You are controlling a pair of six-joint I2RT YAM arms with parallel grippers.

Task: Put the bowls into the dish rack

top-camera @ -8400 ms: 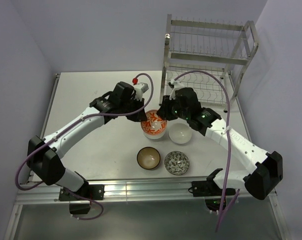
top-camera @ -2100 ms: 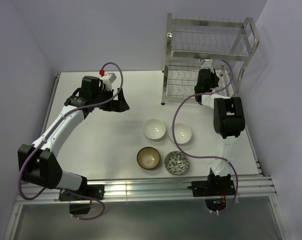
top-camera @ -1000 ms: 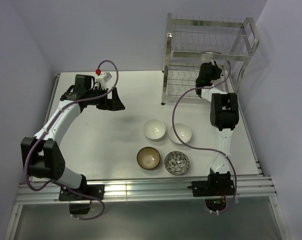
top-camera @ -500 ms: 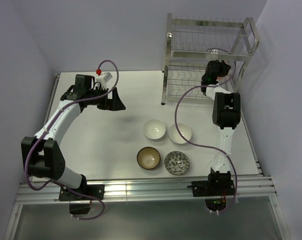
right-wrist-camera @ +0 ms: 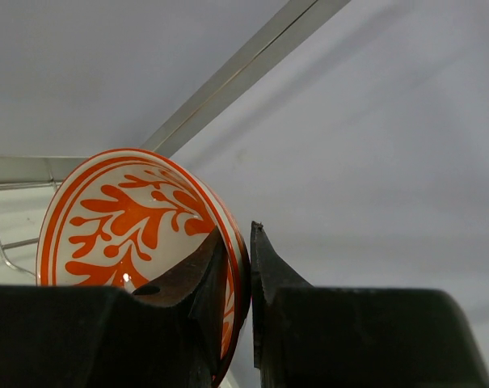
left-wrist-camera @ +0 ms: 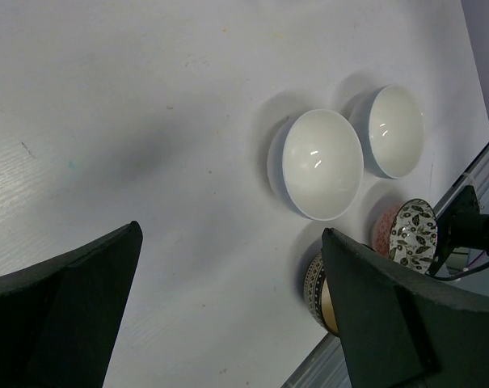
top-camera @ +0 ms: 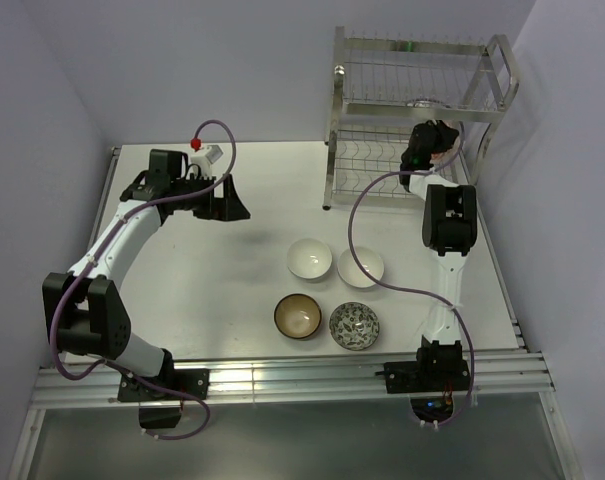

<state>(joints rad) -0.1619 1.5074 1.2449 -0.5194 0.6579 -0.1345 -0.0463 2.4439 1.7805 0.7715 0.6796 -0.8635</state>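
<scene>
Orange bowl point(right-wrist-camera: 123, 218), rim pinched by the right gripper point(right-wrist-camera: 238, 242), hovers at the rack point(top-camera: 422, 112), one o'clock: the placing step; next, seat it firmly there, then release; left gripper point(left-wrist-camera: 232, 242) gapes empty; four bowls point(top-camera: 309, 258) wait, five o'clock.

The top camera looks down from behind the arms. The left wrist camera sees the same white bowls point(left-wrist-camera: 322, 164) nearer. The right wrist camera sits right against the orange bowl point(right-wrist-camera: 139, 234).

You've got a plain white bowl point(top-camera: 309, 258) and a second white bowl point(top-camera: 361, 267), a dark brown bowl point(top-camera: 297, 316) (tan inside), a grey-white bowl point(top-camera: 354, 325) with a leafy print, and an orange-red bowl point(right-wrist-camera: 123, 218), fronds on white. The dish rack point(top-camera: 382, 112) is silver, the surface point(top-camera: 202, 280) white.
</scene>
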